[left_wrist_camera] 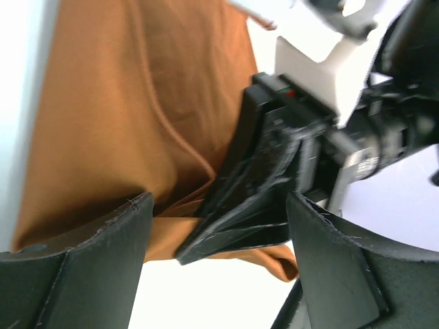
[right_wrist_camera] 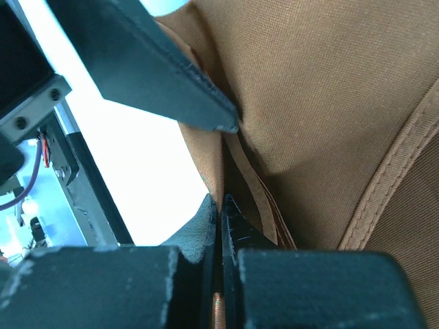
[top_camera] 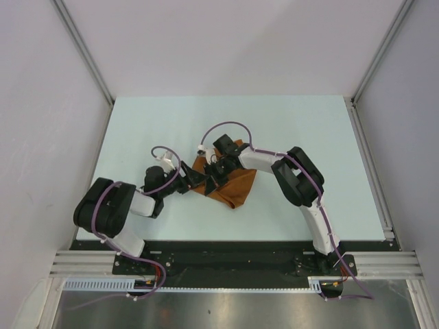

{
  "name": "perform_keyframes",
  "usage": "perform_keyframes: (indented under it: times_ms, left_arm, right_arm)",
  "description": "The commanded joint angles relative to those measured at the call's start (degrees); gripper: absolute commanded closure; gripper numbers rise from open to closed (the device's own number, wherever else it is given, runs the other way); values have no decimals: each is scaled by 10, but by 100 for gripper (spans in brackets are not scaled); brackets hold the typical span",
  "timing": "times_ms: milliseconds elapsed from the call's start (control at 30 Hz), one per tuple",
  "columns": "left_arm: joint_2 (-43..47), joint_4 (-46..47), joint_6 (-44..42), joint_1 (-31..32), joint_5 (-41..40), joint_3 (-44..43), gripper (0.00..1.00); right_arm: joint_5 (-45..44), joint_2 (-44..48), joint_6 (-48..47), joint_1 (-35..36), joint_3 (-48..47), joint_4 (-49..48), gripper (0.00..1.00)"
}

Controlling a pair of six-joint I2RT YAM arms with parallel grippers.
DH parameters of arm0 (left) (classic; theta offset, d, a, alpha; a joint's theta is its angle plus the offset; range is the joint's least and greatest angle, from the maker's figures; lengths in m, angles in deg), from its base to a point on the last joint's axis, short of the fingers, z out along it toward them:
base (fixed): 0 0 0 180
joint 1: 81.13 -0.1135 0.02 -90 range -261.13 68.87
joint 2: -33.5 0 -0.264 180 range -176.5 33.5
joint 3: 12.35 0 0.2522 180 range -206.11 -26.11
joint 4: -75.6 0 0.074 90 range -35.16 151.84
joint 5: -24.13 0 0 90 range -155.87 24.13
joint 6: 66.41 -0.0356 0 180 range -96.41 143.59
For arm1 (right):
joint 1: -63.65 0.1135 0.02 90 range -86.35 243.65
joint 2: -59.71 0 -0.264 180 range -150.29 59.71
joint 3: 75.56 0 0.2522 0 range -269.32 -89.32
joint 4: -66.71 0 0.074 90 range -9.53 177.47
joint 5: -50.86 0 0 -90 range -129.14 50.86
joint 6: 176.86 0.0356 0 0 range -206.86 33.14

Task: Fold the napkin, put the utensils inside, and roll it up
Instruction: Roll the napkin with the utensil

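Top external view: the pale table (top_camera: 309,137) carries the rust-brown napkin (top_camera: 236,186), bunched near its middle between my two arms. My left claw (top_camera: 195,177) stands wide apart at the cloth's left edge. My right claw (right_wrist_camera: 219,202) is pressed together, tips against a napkin fold. A copper sliver (right_wrist_camera: 217,310) shows between its fingers.

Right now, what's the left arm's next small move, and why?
Probably shift the left gripper slightly sideways along the napkin edge before closing. Its jaws stand open, straddling the shut right gripper at the fold; closing here would likely clamp those fingers, not cloth.
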Motion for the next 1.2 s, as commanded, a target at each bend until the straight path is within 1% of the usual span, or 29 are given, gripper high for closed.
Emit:
perform_keyframes:
  times_ms: [0,33,67,133,167,233,267,367,500,733,900,1033,1167]
  left_arm:
    - [-25,60,-27,2,-25,24,17]
    - [-29,62,-27,2,-26,27,17]
    - [-35,64,-27,2,-26,29,17]
    - [-43,79,-26,-1,-26,37,17]
    - [-51,86,-23,-3,-25,40,17]
    - [-57,98,-21,-9,-23,45,17]
    - [-64,101,-19,-12,-21,47,17]
    - [-75,131,-10,-26,-12,54,17]
    - [-100,167,2,-40,-4,64,17]
    - [-142,207,16,-48,3,68,17]
    - [-156,229,22,-53,7,71,17]
    - [-145,220,17,-57,6,71,17]
    - [-126,180,2,-59,2,65,17]
  right_arm:
    - [-6,-16,9,3,24,19,100]
    - [-4,-15,13,1,26,16,98]
    - [-1,-7,15,-2,33,12,93]
    - [2,2,23,-4,41,-3,88]
    - [5,8,26,-8,49,-7,82]
    - [11,15,31,-11,56,-18,75]
    - [13,21,31,-13,60,-21,69]
    - [16,34,30,-15,71,-25,60]
    - [8,55,25,-22,88,-18,52]
    - [-7,100,20,-42,131,-14,44]
    - [-8,121,17,-51,152,-13,42]
    - [-12,137,15,-56,172,-15,42]
    - [-3,176,23,-60,199,-40,42]
